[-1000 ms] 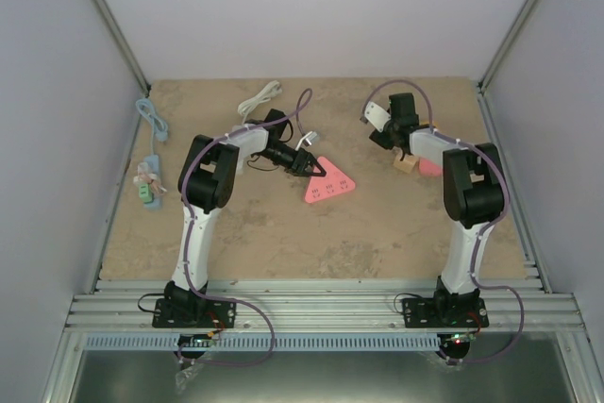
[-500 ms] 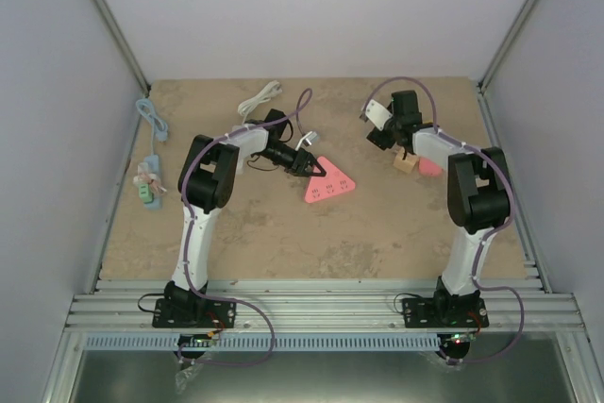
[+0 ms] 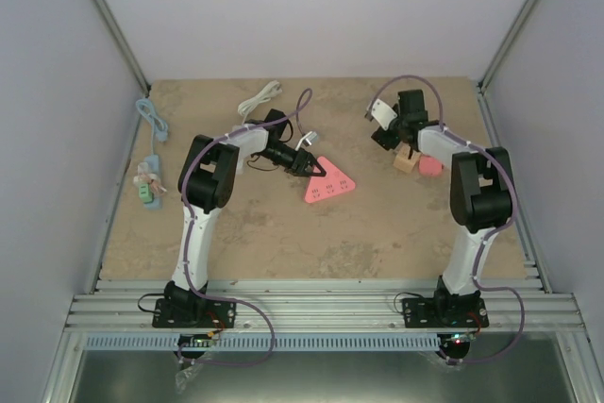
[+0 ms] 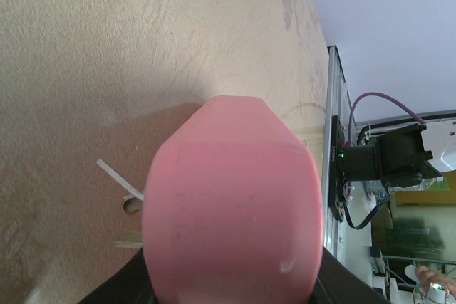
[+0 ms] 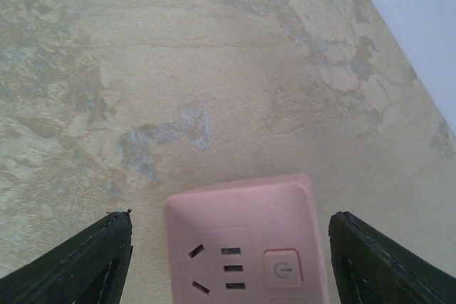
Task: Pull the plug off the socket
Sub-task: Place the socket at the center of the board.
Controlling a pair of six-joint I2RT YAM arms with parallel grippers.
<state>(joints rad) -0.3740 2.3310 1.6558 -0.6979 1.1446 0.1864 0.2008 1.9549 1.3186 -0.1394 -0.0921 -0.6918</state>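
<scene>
Pink socket (image 5: 246, 236) sits between your right hand's (image 5: 228, 217) spread fingers: retreat step. Next, find and grip the plug. Left hand (image 3: 311, 166): grips the pink triangular socket board.

Bare tabletop (image 5: 214, 69) lies open beyond the socket (image 5: 242, 247).

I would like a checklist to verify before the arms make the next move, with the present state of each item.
1. Right gripper open: ok, its fingers stand wide apart.
2. Pink socket block with power button shows between its fingers: ok.
3. Plug seen in that block: not ok; the visible holes are empty, the rest is out of frame.
4. Left gripper clamps the pink triangular socket board: ok, it seems.
5. Small tan block beside the right gripper is the plug: cannot tell.
</scene>
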